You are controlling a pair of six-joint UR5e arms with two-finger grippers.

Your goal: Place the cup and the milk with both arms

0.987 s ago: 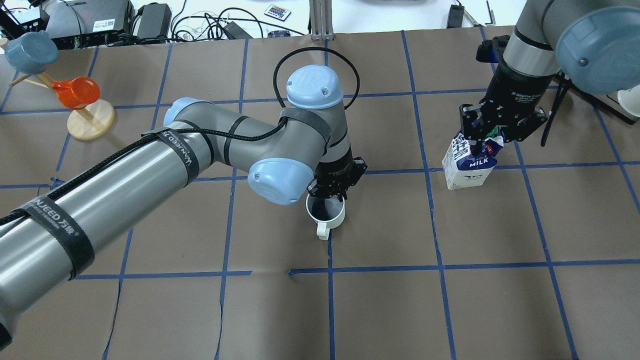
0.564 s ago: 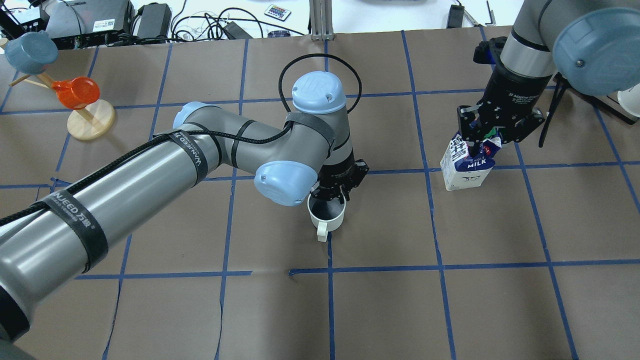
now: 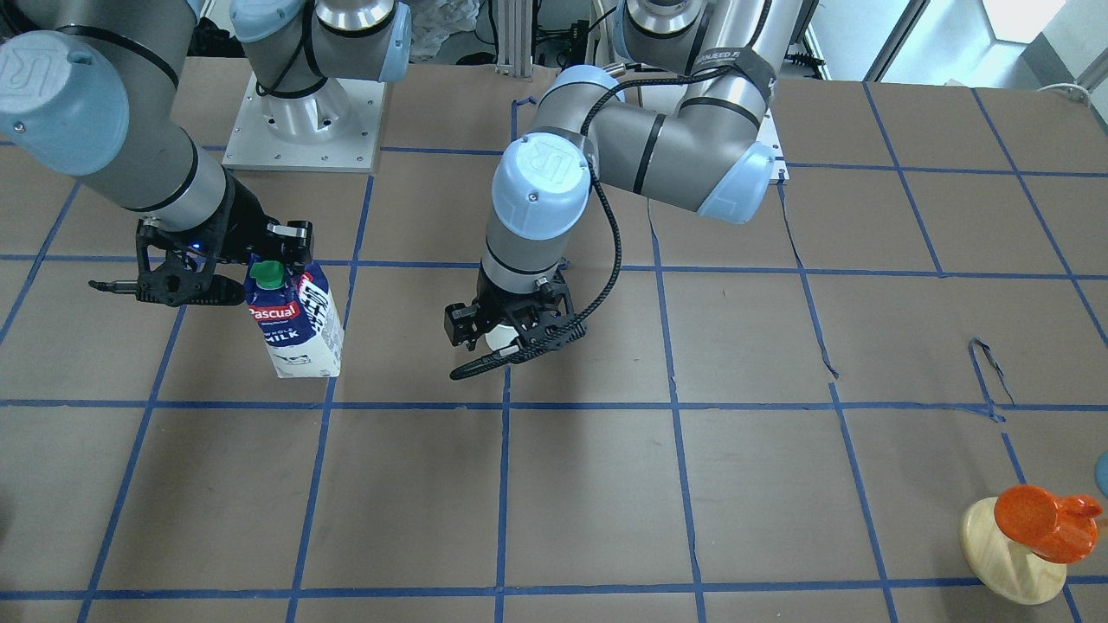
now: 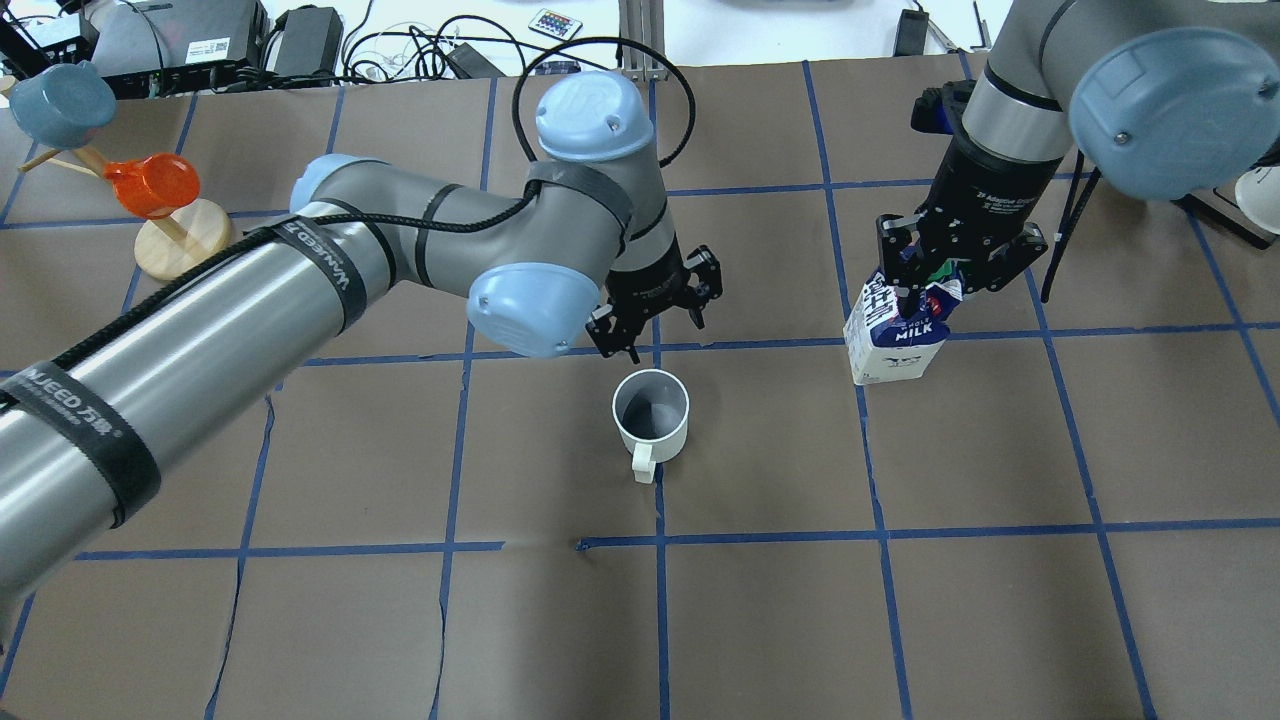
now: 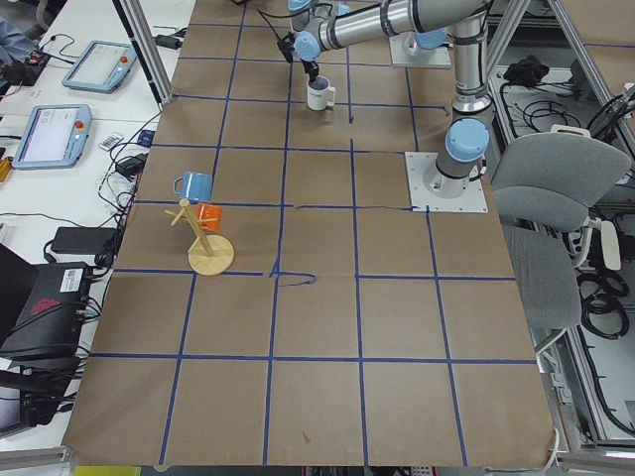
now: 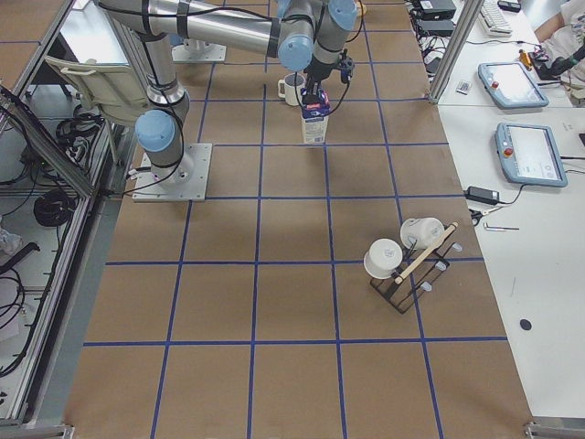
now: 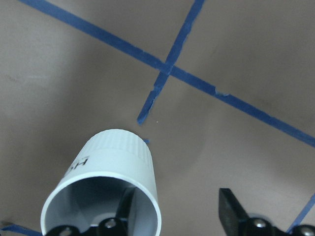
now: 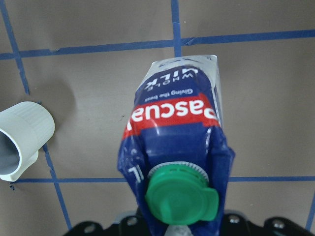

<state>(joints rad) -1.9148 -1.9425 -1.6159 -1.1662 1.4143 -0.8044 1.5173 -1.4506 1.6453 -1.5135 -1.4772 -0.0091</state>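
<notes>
The white cup (image 4: 651, 420) stands upright on the brown table, handle toward the robot. My left gripper (image 4: 665, 340) is open and empty, lifted above and just beyond the cup. In the left wrist view the cup (image 7: 115, 157) sits below the left finger, which overlaps its rim, and the gripper (image 7: 179, 206) is open. The cup is mostly hidden behind the gripper (image 3: 511, 346) in the front view. My right gripper (image 4: 925, 285) is shut on the top of the milk (image 4: 895, 345), right of the cup. The carton (image 3: 294, 324) is upright with its green cap (image 8: 182, 196) up; whether its base touches the table I cannot tell.
A round wooden stand (image 4: 180, 235) with an orange cup (image 4: 150, 185) and a blue cup (image 4: 60, 100) is at the far left. A black rack with white cups (image 6: 407, 261) stands at the far right. Cables and devices lie beyond the table's far edge.
My left gripper has opened, let go of the cup and moved up and away from it. My right gripper has carried the milk to the left, toward the cup.
</notes>
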